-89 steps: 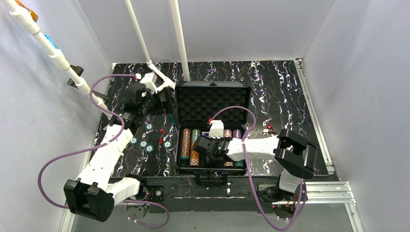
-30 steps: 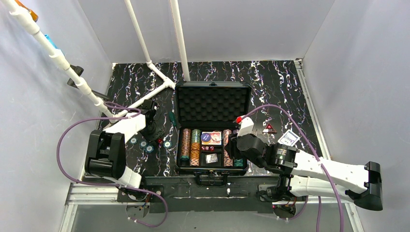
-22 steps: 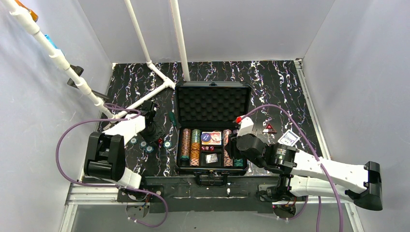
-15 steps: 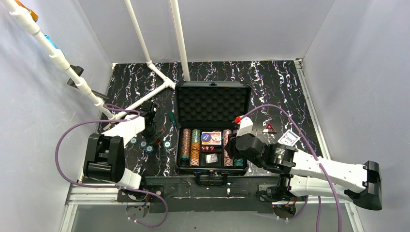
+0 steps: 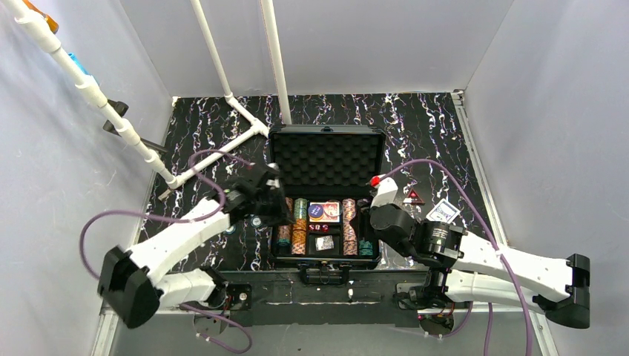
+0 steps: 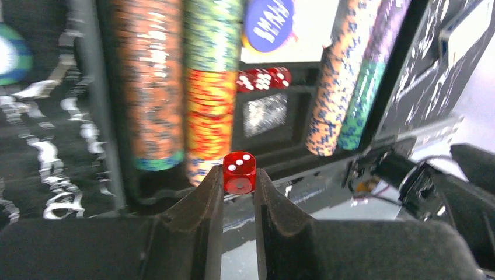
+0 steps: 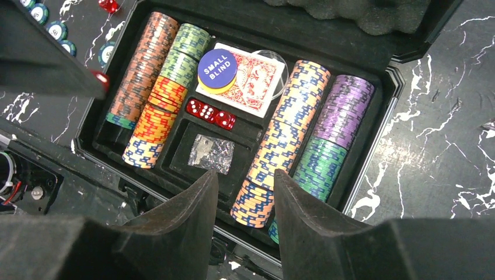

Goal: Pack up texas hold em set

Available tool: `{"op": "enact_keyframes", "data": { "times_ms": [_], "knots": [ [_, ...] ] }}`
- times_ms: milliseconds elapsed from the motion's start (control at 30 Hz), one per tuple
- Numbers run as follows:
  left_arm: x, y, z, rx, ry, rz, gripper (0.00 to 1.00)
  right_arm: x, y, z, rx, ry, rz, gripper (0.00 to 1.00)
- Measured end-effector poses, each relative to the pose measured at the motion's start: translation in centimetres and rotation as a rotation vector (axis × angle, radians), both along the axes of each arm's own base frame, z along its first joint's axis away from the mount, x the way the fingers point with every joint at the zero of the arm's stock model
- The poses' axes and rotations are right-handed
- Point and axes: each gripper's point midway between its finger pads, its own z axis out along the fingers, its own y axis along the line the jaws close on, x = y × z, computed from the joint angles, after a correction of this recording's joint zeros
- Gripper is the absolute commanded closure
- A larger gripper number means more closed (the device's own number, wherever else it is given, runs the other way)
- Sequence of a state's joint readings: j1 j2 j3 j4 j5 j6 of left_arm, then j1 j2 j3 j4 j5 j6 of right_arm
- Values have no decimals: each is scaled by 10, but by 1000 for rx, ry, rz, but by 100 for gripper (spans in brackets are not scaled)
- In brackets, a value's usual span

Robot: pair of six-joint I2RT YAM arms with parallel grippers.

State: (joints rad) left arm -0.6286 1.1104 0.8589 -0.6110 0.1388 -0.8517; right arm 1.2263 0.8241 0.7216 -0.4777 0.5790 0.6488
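Observation:
The black case (image 5: 326,132) lies open in the middle, foam lid raised at the back. Rows of striped chips (image 7: 143,64) fill it, beside a card deck (image 7: 257,79) with a blue button (image 7: 217,70) on it and red dice (image 7: 210,112) in the centre slot. My left gripper (image 6: 239,179) is shut on one red die (image 6: 239,172), above the case's left chip rows (image 5: 285,215). My right gripper (image 7: 245,175) hangs open and empty over the near right chip rows (image 7: 280,146). Another deck (image 5: 445,211) and the red triangle piece (image 5: 412,196) lie on the table to the right.
Loose chips (image 7: 52,26) and another red die (image 7: 109,6) lie on the marbled table left of the case. White pipes (image 5: 222,148) cross the back left. The case handle (image 5: 324,274) points at the arm bases. Grey walls close in both sides.
My left gripper closed on a red die on the table left of the case and swung right with it, over the case's left side. The right arm barely shifted.

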Motion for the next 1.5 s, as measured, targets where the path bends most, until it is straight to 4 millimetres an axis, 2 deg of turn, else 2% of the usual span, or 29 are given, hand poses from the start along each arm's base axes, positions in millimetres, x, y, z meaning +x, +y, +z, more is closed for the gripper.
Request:
{"op": "enact_keyframes", "data": {
  "times_ms": [100,233,367,500,667,800,1033,1300,1500],
  "knots": [
    [-10,-44,-9,-8,38,-131,100,1,-4,2,4,-2,-9,52],
    [-9,-107,-34,0,79,-253,100,1,-12,4,10,-3,-28,52],
    [-6,-139,-61,10,107,-302,100,0,-19,7,24,2,-48,52],
    [-2,-145,-77,25,125,-305,100,-2,-26,9,36,6,-61,52],
    [1,-146,-76,28,115,-310,100,-3,-31,11,43,7,-72,52],
    [3,-144,-76,48,103,-307,95,-3,-32,10,37,8,-75,52],
    [2,-132,-84,114,119,-294,93,-3,-31,6,25,14,-77,52],
    [9,-134,-89,142,121,-281,90,-3,-31,6,24,14,-77,52],
    [11,-132,-90,164,125,-267,79,-2,-31,6,25,14,-80,52]
  ]
}}
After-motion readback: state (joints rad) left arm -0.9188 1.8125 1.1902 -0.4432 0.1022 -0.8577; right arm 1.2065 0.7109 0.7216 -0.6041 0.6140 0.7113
